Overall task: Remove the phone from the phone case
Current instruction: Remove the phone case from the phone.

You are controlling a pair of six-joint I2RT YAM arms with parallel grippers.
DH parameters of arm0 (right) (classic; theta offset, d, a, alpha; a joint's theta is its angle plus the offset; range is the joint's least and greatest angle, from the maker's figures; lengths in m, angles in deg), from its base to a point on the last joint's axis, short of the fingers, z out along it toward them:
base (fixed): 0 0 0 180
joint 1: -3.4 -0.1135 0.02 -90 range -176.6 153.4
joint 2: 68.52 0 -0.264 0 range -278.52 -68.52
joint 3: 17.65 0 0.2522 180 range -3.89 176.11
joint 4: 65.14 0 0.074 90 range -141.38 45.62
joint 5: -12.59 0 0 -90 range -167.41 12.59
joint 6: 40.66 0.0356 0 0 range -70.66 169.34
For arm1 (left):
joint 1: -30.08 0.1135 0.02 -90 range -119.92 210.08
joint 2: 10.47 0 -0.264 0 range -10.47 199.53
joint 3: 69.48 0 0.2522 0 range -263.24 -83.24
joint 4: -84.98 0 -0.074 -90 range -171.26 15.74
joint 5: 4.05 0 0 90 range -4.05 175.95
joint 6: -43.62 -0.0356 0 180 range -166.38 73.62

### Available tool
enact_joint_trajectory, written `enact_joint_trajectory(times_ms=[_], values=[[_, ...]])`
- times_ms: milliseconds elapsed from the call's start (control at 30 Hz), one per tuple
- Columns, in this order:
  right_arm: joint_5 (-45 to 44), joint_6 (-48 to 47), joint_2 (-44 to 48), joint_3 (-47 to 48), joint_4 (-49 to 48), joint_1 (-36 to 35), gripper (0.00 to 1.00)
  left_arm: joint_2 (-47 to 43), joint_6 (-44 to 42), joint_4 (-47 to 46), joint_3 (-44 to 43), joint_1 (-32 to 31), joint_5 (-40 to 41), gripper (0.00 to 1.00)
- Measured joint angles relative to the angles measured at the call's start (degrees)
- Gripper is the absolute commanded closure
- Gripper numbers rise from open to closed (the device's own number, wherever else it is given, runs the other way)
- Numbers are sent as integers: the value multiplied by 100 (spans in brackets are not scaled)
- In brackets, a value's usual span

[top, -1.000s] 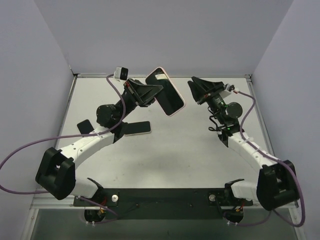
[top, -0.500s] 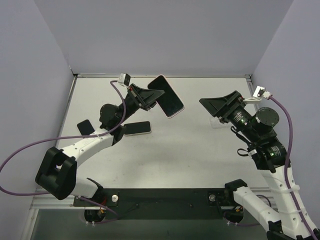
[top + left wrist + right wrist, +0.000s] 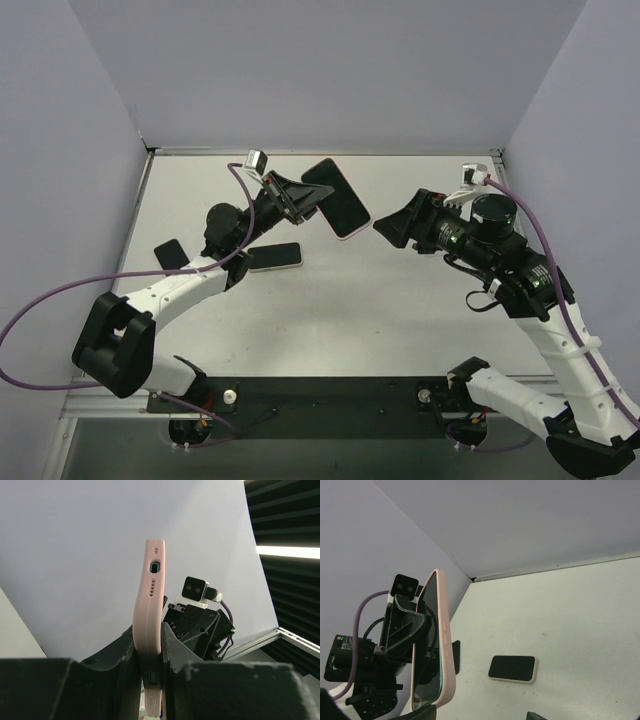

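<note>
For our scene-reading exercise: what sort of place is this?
Likely a robotics lab workcell: a white table boxed in by plain walls, with the left arm and right arm bolted at its near edge.

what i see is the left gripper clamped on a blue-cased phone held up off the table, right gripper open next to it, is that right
Not quite: the case is pink, not blue, as the left wrist view shows. The left gripper is clamped on a pink-cased phone held up off the table, with the right gripper open next to it.

Pink phone case (image 3: 149, 620); black phone (image 3: 337, 200); table (image 3: 400, 300) apparently off-white.
</note>
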Motion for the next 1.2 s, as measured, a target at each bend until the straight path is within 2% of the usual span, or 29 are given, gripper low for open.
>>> enact_joint_trajectory(times_ms=[1200], values=[[-498,-98,-208,42,-37,-179,35,0,-17,17,0,0,-63,100]])
